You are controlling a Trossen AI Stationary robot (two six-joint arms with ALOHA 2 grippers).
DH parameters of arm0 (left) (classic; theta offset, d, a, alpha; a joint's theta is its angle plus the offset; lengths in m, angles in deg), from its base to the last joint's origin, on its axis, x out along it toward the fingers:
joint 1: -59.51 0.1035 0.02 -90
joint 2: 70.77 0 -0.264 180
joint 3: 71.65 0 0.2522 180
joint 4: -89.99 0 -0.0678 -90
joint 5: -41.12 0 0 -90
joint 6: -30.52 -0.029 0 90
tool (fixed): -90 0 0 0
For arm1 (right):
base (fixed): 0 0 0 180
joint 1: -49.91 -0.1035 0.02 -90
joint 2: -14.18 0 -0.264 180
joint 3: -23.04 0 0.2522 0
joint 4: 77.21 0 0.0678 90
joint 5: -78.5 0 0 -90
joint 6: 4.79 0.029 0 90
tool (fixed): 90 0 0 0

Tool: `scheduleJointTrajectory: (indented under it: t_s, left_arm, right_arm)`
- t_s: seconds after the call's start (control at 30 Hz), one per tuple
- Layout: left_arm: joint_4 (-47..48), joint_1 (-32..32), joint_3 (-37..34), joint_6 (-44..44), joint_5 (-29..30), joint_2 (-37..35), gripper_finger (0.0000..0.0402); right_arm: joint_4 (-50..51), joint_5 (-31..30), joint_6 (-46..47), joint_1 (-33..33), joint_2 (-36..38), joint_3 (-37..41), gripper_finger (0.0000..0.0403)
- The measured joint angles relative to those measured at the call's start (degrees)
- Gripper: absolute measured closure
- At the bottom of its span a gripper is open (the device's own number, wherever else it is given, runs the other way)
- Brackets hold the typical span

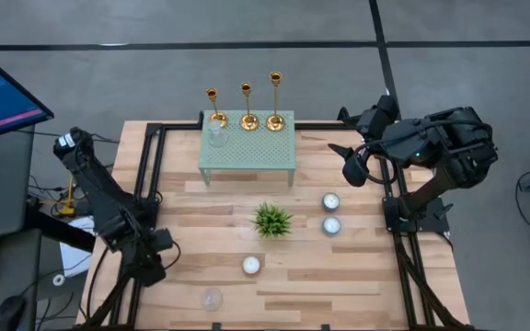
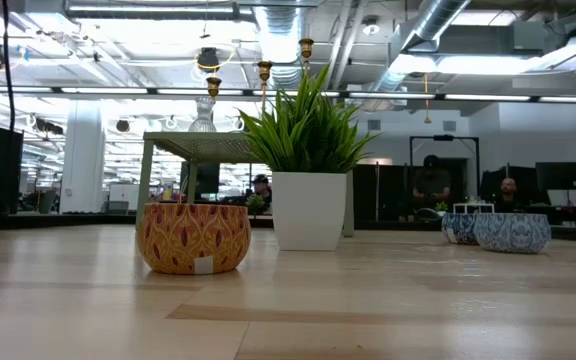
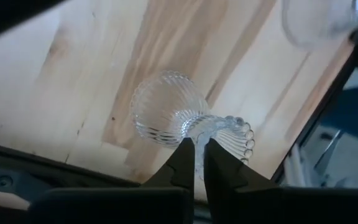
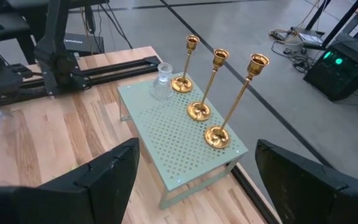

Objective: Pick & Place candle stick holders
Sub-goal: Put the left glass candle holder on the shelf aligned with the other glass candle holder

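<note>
Three gold candle stick holders [image 1: 247, 103] stand by their round bases in a row along the far edge of a pale green perforated stand [image 1: 247, 152]. They also show in the right wrist view [image 4: 219, 99], and their top cups show in the low view [image 2: 264, 70]. My right gripper [image 1: 339, 131] is open and empty, in the air to the right of the stand. Its fingers frame the candlesticks in the right wrist view [image 4: 197, 186]. My left gripper [image 1: 161, 246] is at the near left, shut on a clear ribbed glass holder [image 3: 169, 111]. My left gripper pinches the glass holder's beaded cup by its rim between its two fingers. The fingers [image 3: 185, 165] lie on either side of the cup's wall. The holder is roughly upright in the hold over the wooden table. I cannot tell whether it touches the table.
A second clear glass holder [image 1: 216, 138] stands on the green stand by the left candlestick. A small potted plant [image 1: 272, 221], three candle pots [image 1: 330, 200] [image 1: 331, 224] [image 1: 251, 266] and a glass cup [image 1: 212, 299] stand on the table. Black frame rails run along both sides.
</note>
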Motion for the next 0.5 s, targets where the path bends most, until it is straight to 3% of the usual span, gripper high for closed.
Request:
scheduleJointTrajectory:
  t_s: [0.23, 0.5]
  left_arm:
    - [-1.3, 6.2, -0.2, 3.3, 0.5, -1.8, 0.039]
    - [-1.4, 11.4, -0.2, 8.7, 5.0, -6.5, 0.039]
  right_arm:
    - [0.5, 0.0, -0.1, 0.0, 0.0, 0.0, 0.0092]
    - [2.0, 0.0, 0.0, 0.0, 0.0, 0.0, 0.0092]
